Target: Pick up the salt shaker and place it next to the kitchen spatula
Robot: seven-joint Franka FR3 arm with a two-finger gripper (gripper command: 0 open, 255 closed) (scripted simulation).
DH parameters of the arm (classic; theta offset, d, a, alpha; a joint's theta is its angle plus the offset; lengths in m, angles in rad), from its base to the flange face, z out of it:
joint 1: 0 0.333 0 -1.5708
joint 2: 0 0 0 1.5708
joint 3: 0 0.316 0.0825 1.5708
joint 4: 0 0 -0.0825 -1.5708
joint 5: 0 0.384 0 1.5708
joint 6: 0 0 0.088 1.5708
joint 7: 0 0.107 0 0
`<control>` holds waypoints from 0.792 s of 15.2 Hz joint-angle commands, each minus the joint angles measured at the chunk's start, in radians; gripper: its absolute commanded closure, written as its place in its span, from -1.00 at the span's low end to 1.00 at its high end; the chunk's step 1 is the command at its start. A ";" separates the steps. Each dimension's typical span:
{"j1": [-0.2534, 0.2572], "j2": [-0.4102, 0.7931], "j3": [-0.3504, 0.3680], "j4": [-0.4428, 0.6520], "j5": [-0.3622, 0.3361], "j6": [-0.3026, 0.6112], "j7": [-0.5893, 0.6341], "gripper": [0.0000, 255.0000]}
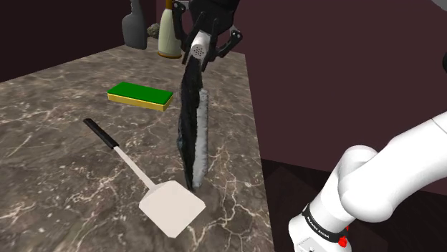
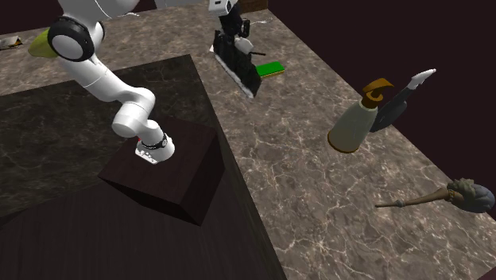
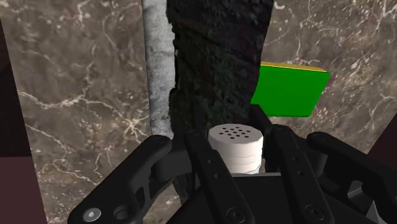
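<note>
While the gripper is clamped on the shaker, the shaker hangs in the air above a long dark slab, over the far part of the worktop and clear of its surface. The shaker is a small white cylinder with a perforated cap. The fingers clasp its sides, and the holes face the wrist camera. It looks rigid and light, so I judge it needs little force. A smooth round body can slip or twist between flat pads, though, and tipping it might spill, so a hold across the middle of the body seems best. The spatula lies flat toward the worktop's near edge in the shoulder view, with its black handle pointing away and its pale blade nearest that edge. The slab lies lengthwise along the worktop with its near end just beside the blade, so the free spot is likely on the blade's other side or along the handle. A green sponge lies farther back.
</note>
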State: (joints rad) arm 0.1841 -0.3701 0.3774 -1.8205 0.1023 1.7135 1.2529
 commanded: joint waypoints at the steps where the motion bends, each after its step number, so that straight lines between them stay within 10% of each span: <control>1: 0.013 0.000 0.035 0.006 0.001 -0.004 0.048 1.00; 12: 0.068 0.079 0.268 0.121 -0.038 -0.034 0.345 1.00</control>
State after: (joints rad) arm 0.2475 -0.3068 0.6170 -1.7171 0.0730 1.6826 1.5619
